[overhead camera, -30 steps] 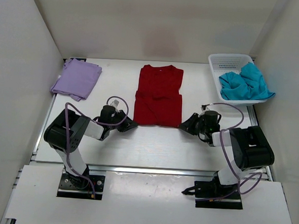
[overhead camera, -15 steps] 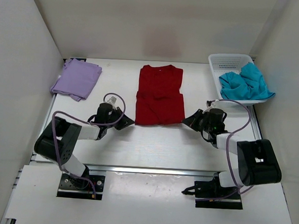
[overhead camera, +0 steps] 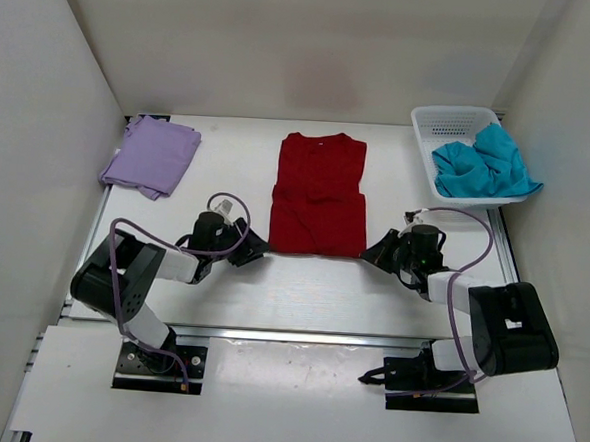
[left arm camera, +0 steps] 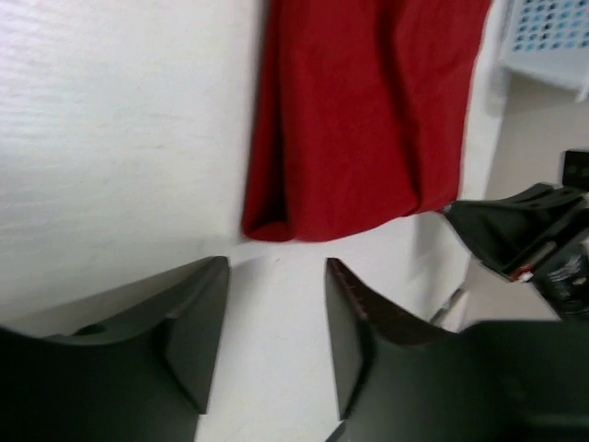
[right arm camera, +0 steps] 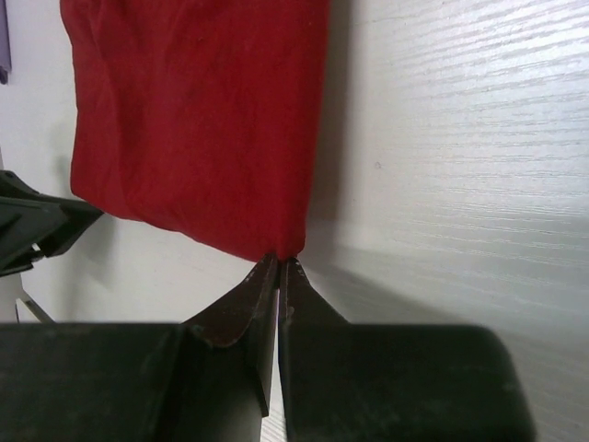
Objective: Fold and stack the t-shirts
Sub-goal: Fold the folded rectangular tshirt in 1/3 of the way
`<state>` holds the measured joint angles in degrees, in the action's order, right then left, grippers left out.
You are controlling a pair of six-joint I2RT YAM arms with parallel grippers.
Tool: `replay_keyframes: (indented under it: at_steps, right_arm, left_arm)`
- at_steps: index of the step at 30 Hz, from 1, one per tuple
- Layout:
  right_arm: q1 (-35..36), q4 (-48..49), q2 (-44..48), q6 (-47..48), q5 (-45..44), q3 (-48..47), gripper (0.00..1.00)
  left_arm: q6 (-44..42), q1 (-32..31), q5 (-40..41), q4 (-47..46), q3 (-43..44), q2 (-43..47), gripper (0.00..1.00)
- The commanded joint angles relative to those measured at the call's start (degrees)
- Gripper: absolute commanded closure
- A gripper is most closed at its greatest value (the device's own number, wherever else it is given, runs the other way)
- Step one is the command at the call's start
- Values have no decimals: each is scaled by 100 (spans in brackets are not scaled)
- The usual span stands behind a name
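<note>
A white lattice plastic basket (overhead camera: pixel 449 123) sits at the upper right of the overhead view, on the far right corner of the table and close to the right wall (overhead camera: pixel 572 118). A corner of its lattice also shows at the upper right of the left wrist view. The white table (overhead camera: pixel 228 162) fills the middle of the frame, and up close its surface shows fine parallel grain lines. Plain white panels stand around it, a left wall (overhead camera: pixel 41 115) and a back wall (overhead camera: pixel 286 40) with a faint pinkish patch at its centre. An aluminium rail (overhead camera: pixel 298 336) runs along the table's near edge. Below it, a white board (overhead camera: pixel 294 401) spans the bottom of the frame.
</note>
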<state>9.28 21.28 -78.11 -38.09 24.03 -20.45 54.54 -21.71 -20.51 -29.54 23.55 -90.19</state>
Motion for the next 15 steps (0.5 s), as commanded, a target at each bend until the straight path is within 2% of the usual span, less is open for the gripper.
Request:
replay_keyframes:
  at_steps: [1,6,11,13,15]
  right_arm:
    - [-14,237,-152,126,119,-4,100]
    - [-14,368,-187,117,172,-38,100]
    - [-31,421,-187,117,215,-38,100]
    - [-40,413,-179,108,164,-21,100]
    - [-75,465,-187,65,181,32,100]
  left_arm:
    - [101,-34,11,-333,158,-138,40]
    - [258,-87,73,-412,421,-455,40]
    - [232,-140,82,-342,642,-771,64]
    - [232,-140,39,-290,694,-772,85]
    - [215,-114,30,-272,695,-728,96]
